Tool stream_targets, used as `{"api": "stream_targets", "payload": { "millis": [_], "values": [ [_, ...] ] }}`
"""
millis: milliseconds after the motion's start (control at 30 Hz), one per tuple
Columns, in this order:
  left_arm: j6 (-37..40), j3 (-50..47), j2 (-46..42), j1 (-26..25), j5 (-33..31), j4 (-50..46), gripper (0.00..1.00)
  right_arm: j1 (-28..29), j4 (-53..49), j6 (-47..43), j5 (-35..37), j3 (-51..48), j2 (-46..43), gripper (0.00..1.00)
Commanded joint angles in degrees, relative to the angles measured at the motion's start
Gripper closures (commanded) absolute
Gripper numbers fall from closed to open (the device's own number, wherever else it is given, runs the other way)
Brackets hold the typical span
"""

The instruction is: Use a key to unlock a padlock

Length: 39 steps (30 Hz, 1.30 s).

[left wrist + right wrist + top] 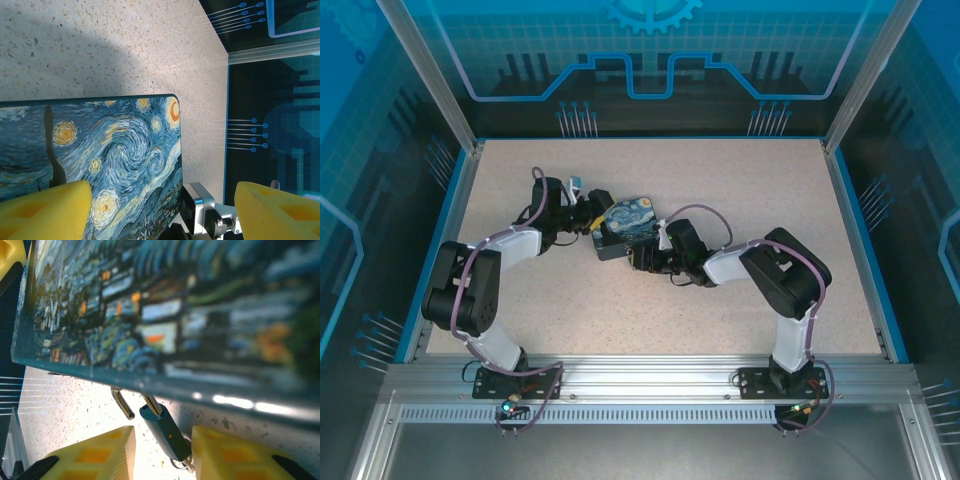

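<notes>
The padlock (pixel 160 427) is seen between the parted fingers of the right tool (pixel 162 442), its shackle partly lost under the painted box (pixel 175 315), part of that box is framed by the wide-apart left tool (pixel 162 200), and unlocking is judged unfinished.

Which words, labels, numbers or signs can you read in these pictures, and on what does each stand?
No words or numbers can be read.
On the painted box: a starry-night picture, no words.
On the padlock: no brand legible.
The gear sign: a symbol, no lettering.
In the right wrist view the box's print is blurred, unreadable.
</notes>
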Motion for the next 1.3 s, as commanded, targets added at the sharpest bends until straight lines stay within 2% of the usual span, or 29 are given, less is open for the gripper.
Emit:
{"api": "stream_targets", "payload": {
  "millis": [0,167,333,667,1033,1267],
  "values": [
    [-0.41,-1.12,-0.05,0.25,0.97,-0.27,0.24,0.34,0.26,0.06,-2.07,0.71,0.63,0.71],
    [-0.41,-1.41,-0.55,0.25,0.81,-0.51,0.24,0.33,0.96,0.37,-1.36,-0.47,-0.56,0.84],
    [-0.31,-2.05,-1.91,0.08,0.48,-1.16,0.24,0.42,1.27,0.89,0.09,-1.92,-2.21,0.87],
    [-0.75,-4.79,-5.36,-1.73,-1.78,-1.71,0.24,0.89,2.05,2.71,1.09,-2.6,-2.1,0.8],
    [-1.57,-5.15,-5.46,-2.69,-2.35,-1.29,0.24,1.15,3.33,4.38,2.05,-3.68,-2.43,0.7],
    [-3.38,-6.34,-6.51,-3.43,-3.82,-1.24,0.25,2.42,10.18,8.52,10.53,-11.77,-6.9,0.6]
  ]
}}
